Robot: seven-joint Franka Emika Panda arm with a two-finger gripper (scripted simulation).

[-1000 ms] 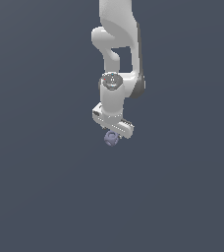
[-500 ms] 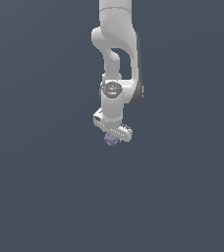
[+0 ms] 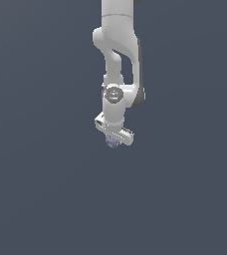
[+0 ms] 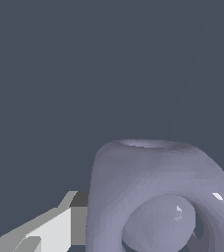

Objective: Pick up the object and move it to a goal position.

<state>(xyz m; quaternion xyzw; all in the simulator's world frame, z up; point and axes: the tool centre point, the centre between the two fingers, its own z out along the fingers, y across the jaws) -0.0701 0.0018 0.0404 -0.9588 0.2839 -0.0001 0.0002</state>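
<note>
Exterior view: plain dark blue-grey backdrop [image 3: 41,189] fills the frame edge to edge, w/ no visible table edge or corner to place things by. Nothing at the exterior view's left. Near centre, 1 white Panda arm [image 3: 118,60] comes down from the top edge, wrist pointing down, white gripper bar tilted. The gripper [image 3: 112,142] sits just under that bar; the object [image 3: 111,143], a small lavender-grey lump, is tucked right below the bar, touching it and partly hidden by it. It's much narrower than the bar. Fingers can't be made out here. Nothing at the exterior view's right, nothing near the arm.

Wrist view: 1 finger [image 4: 60,226] shows, white w/ a grey pad, right against the object's [image 4: 153,197] side. The object looks large, glossy and lavender, a rounded hump w/ a hollow and a ball-like bulge inside. The 2nd finger is hidden behind it, so the grip reads as wide open around the object. Beyond is the same flat backdrop.
</note>
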